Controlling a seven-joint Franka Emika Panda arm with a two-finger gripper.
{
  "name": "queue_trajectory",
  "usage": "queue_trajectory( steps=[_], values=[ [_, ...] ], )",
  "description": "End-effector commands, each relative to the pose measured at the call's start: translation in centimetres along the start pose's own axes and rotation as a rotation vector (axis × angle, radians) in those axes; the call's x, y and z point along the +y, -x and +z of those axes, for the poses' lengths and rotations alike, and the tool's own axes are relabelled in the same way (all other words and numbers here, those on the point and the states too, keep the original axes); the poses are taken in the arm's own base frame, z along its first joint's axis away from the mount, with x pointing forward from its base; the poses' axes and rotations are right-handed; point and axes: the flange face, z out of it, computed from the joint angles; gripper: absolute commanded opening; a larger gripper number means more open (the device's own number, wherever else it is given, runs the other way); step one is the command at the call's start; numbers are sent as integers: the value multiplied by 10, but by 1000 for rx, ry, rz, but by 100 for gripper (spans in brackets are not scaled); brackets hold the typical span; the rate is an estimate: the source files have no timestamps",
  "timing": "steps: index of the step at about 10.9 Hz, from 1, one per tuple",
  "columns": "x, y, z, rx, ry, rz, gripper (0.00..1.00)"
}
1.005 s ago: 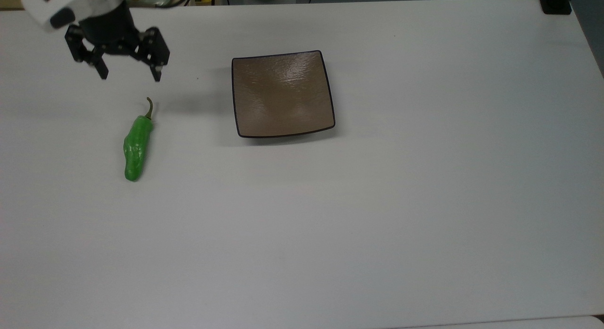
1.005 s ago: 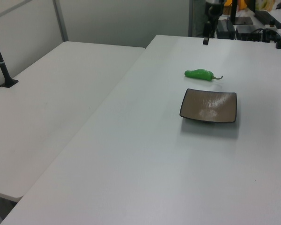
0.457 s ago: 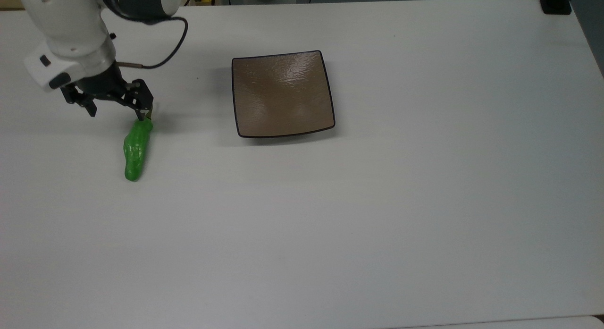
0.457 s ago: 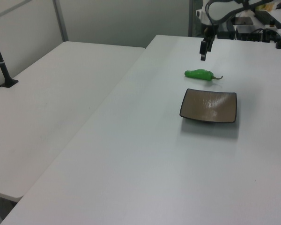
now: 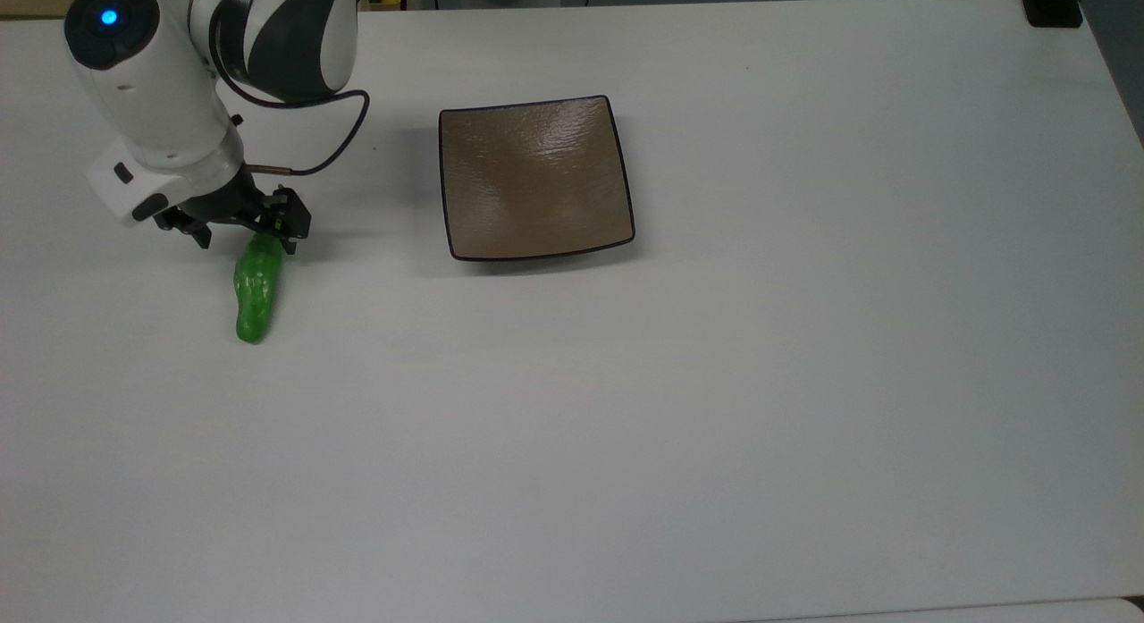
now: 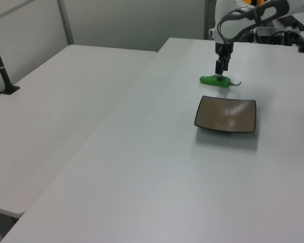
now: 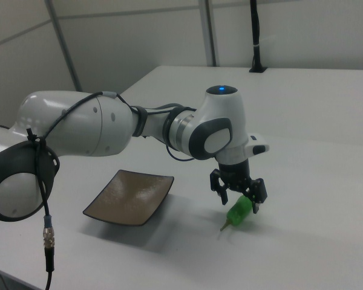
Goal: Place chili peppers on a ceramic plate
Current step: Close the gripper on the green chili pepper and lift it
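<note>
My fingers (image 5: 243, 237) had dropped, spread wide, astride the green chili pepper (image 5: 255, 288) near its stem, ready to close; the ceramic plate (image 5: 534, 178) waited empty.

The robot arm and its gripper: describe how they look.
A glossy white arm with rounded links and dark grey joint bands. A blue light glows on its wrist cap. A thin black cable loops along it. The small black two-finger gripper has angular linkages.

No legible text, label, brand, number or sign is found on any surface in the three views. The arm's white housing (image 7: 78, 127) carries no readable marking, and the ceramic plate (image 5: 534, 178) and table (image 5: 715, 382) are likewise unmarked.
</note>
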Motion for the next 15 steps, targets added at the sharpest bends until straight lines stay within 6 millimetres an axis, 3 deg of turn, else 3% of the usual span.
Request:
queue_trajectory(
  steps=[1, 2, 4, 6, 9, 15],
  values=[
    [-2, -3, 12, 26, 11, -23, 86],
    [-4, -2, 16, 26, 7, -22, 74],
    [-7, -2, 17, 24, 6, -25, 41],
    [-8, -1, 16, 18, 4, -27, 21],
    [-15, 1, -1, -6, -5, -28, 19],
    [-81, 20, -87, -94, -50, -114, 19]
  ],
)
